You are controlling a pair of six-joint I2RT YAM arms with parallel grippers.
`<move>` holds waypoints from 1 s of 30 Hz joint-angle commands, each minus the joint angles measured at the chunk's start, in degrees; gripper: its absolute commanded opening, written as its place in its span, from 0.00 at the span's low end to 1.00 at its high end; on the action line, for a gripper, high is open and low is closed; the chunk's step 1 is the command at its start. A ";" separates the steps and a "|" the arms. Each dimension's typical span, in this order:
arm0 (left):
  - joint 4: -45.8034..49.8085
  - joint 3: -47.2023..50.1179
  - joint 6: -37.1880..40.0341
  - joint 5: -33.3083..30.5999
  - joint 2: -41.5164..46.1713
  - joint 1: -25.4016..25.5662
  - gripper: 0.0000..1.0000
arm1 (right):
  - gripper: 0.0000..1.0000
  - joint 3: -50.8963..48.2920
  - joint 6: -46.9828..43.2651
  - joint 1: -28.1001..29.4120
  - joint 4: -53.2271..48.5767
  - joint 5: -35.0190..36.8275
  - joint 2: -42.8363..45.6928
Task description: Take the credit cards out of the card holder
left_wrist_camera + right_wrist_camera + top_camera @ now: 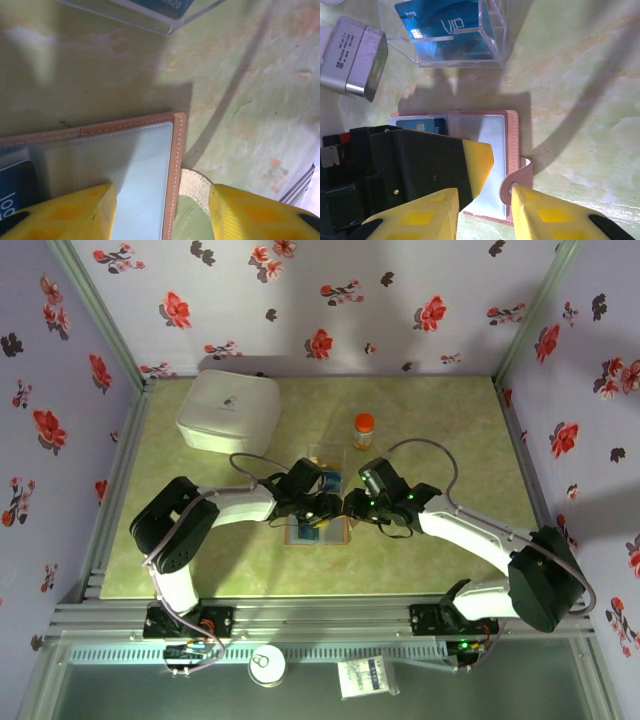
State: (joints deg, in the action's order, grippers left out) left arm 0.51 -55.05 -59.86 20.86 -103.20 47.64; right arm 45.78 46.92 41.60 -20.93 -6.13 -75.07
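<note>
The card holder [318,532] lies open on the green table, brown-edged with pale blue-grey sleeves [140,160] [485,131]. One blue credit card [417,125] [12,190] sits in a sleeve. Another blue credit card [445,30] [165,5] lies in the clear tray. My left gripper [322,508] [162,220] is open and held above the holder. My right gripper [352,508] [485,215] is open, its right fingertip in the air above the strap loop [517,175].
The clear plastic tray [328,454] [492,20] stands just behind the holder. Further back are a white lidded box [228,410] at the left and a small orange-capped bottle [364,430]. Floral walls close in the table on three sides.
</note>
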 commanded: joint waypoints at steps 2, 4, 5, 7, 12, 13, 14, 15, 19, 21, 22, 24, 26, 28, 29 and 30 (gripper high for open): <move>-0.51 -1.47 0.98 0.88 -1.18 0.35 0.51 | 0.34 0.10 0.02 -0.30 -1.66 0.95 0.93; -0.51 -1.55 1.12 0.87 -0.57 0.26 0.52 | 0.34 0.25 0.10 -0.29 -1.75 0.95 0.98; -0.45 -1.55 1.21 0.93 -0.20 0.18 0.52 | 0.34 0.35 0.12 -0.25 -1.75 0.95 0.95; -0.27 -1.30 1.35 0.81 0.73 -0.13 0.51 | 0.34 0.51 0.19 -0.21 -1.66 0.78 0.65; 0.27 0.40 1.64 0.50 3.48 -1.14 0.51 | 0.34 1.04 0.81 0.04 -0.64 0.07 -0.48; 0.28 0.87 1.75 0.41 4.15 -1.40 0.51 | 0.34 1.24 0.97 0.21 -0.39 -0.06 -0.82; 0.41 1.35 1.84 0.32 4.67 -1.68 0.51 | 0.34 1.46 1.07 0.31 -0.13 -0.11 -1.10; 0.50 1.87 1.84 0.24 5.30 -1.94 0.51 | 0.34 1.74 1.20 0.53 0.02 -0.17 -1.54; 0.58 3.96 1.98 -0.04 7.56 -3.07 0.51 | 0.34 3.31 1.25 1.52 0.31 -0.24 -3.67; 0.78 4.87 2.14 -0.19 8.80 -3.64 0.51 | 0.34 4.23 1.25 2.06 0.42 -0.38 -4.87; 0.95 5.31 2.38 -0.38 9.48 -3.87 0.51 | 0.34 4.71 1.25 2.37 0.46 -0.37 -5.52; 1.79 6.19 2.85 -0.96 10.66 -4.41 0.51 | 0.34 5.60 1.34 3.06 0.64 -0.46 -6.75; 2.79 7.10 3.44 -1.71 11.92 -4.91 0.51 | 0.34 6.37 1.55 3.69 1.02 -0.61 -8.04; 3.73 8.22 3.94 -2.30 13.19 -5.51 0.50 | 0.33 7.12 1.89 4.32 1.82 -1.06 -9.39; 4.07 8.62 4.10 -2.60 13.59 -5.80 0.50 | 0.33 7.30 2.18 4.52 2.24 -1.35 -10.00; 4.48 9.39 4.25 -2.79 14.12 -6.12 0.49 | 0.33 7.69 2.47 4.79 2.87 -1.79 -10.74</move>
State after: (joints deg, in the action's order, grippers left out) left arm 2.37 -47.18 -57.80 19.73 -91.09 42.39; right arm 51.51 47.66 45.60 -20.23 -6.83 -84.23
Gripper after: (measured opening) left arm 0.498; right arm 0.329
